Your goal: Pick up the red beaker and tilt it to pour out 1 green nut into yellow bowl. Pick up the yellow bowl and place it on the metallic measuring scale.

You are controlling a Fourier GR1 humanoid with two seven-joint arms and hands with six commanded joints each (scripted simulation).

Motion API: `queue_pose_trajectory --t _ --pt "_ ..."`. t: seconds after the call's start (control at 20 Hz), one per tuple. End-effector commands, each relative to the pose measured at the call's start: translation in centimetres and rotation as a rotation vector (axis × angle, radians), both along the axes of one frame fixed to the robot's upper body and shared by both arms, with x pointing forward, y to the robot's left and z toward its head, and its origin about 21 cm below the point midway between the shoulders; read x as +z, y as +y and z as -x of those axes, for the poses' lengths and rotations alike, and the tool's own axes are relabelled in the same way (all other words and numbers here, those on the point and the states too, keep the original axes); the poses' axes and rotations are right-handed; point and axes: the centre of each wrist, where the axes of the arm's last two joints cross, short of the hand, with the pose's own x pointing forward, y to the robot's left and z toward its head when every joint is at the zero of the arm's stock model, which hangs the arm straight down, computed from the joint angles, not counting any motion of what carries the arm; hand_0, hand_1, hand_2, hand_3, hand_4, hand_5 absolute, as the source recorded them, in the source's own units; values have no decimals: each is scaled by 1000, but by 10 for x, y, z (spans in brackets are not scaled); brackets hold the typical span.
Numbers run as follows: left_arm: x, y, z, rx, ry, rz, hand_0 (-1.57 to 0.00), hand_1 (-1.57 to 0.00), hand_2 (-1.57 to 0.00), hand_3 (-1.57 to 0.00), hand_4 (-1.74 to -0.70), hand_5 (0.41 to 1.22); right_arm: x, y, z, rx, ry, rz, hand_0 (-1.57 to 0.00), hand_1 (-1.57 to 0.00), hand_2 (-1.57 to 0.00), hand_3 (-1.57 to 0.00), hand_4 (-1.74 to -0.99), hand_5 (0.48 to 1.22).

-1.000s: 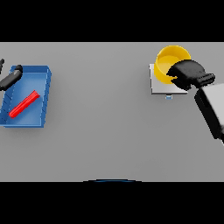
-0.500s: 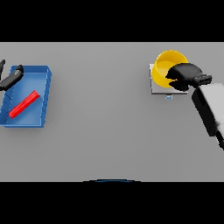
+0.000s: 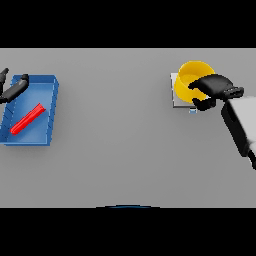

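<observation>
The right hand, fingers curled around the yellow bowl rim, should release gently, leaving it centred on the scale beneath.

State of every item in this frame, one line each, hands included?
Yellow bowl: on the scale, right hand gripping its rim.
Scale: under the bowl.
Red beaker: lying flat in the blue tray.
Blue tray: on the table.
Right hand: shut on the bowl.
Left hand: open, over the tray's corner.

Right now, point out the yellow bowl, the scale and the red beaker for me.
yellow bowl (image 3: 188,80): head view, inner wall on its left side.
scale (image 3: 175,100): head view, bare left edge of the plate.
red beaker (image 3: 28,119): head view, middle of its body, lying in the blue tray.
</observation>
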Motion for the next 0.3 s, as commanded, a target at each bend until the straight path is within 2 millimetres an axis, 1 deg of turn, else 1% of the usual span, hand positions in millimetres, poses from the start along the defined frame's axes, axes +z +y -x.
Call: queue_pose_trajectory --t 0.0,0.05,0.1,0.15,0.25 --pt "0 3 2 4 -8 -5 1 1 1 1 -722 700 1 0 -1 -3 0 -1 -120 -194 -311 -411 -1456 827" --pt "0 1 -1 4 -13 -3 1 1 1 1 -722 699 2 2 -1 -9 9 -2 -96 -155 -251 -378 -1442 814" --pt "3 2 1 1 -19 -2 1 1 1 1 -722 697 4 0 -2 -23 13 5 -77 -124 -202 -352 -1431 799" --pt "4 3 2 1 -22 -11 1 1 1 1 -719 696 5 -3 -1 -30 22 7 -61 -99 -161 -323 -1422 785" --pt "3 -1 0 4 -15 1 1 1 1 1 -720 693 4 -3 1 -37 36 5 -39 -63 -103 -272 -1410 759"
